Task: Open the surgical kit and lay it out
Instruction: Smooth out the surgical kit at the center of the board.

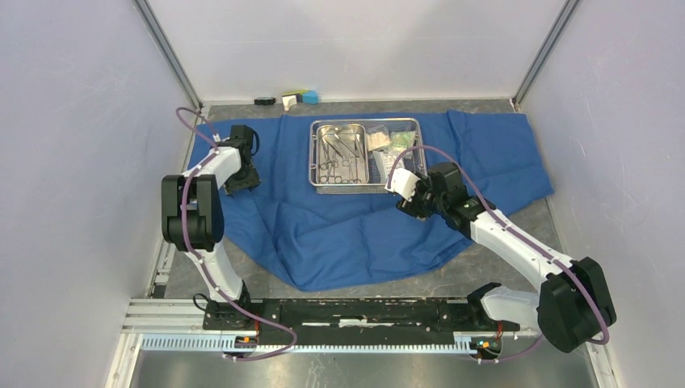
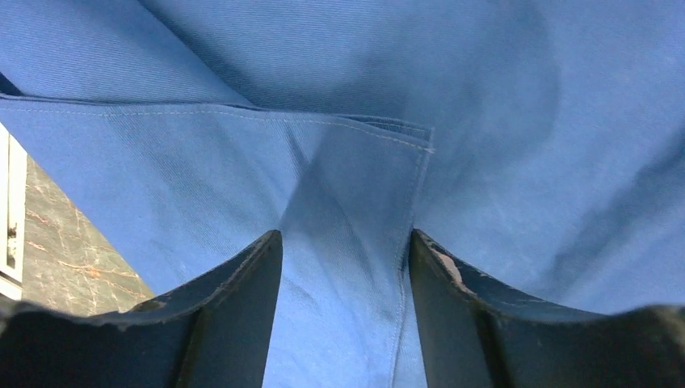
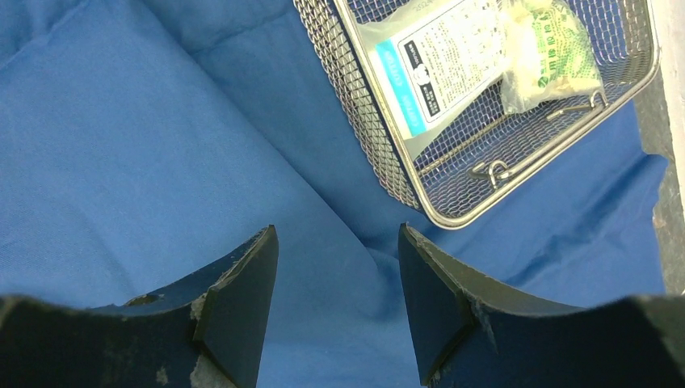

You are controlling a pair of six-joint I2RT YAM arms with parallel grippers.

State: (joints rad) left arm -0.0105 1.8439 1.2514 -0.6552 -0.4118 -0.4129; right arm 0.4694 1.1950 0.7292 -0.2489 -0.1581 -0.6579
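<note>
The blue cloth wrap [image 1: 323, 226] lies spread over the table, rumpled along its near edge. On its far middle stands the steel mesh tray [image 1: 367, 187], holding an inner pan [image 1: 317, 153] of slim metal instruments [image 1: 339, 158] and clear packets [image 1: 389, 140]. My left gripper [image 1: 242, 184] is low at the cloth's left edge. In the left wrist view it [image 2: 343, 242] stands open, astride a folded, hemmed corner of the cloth [image 2: 355, 186]. My right gripper [image 1: 406, 202] hovers open over the cloth just before the tray's near right corner [image 3: 452, 214], nothing between its fingers. Three packets [image 3: 440, 65] show in the mesh.
Small items, one black [image 1: 263, 101] and a white, yellow and blue cluster [image 1: 299, 99], lie at the table's back edge. White walls close in left and right. Bare grey tabletop [image 1: 501, 259] shows near the right arm. The arms' mounting rail [image 1: 347, 311] runs along the near edge.
</note>
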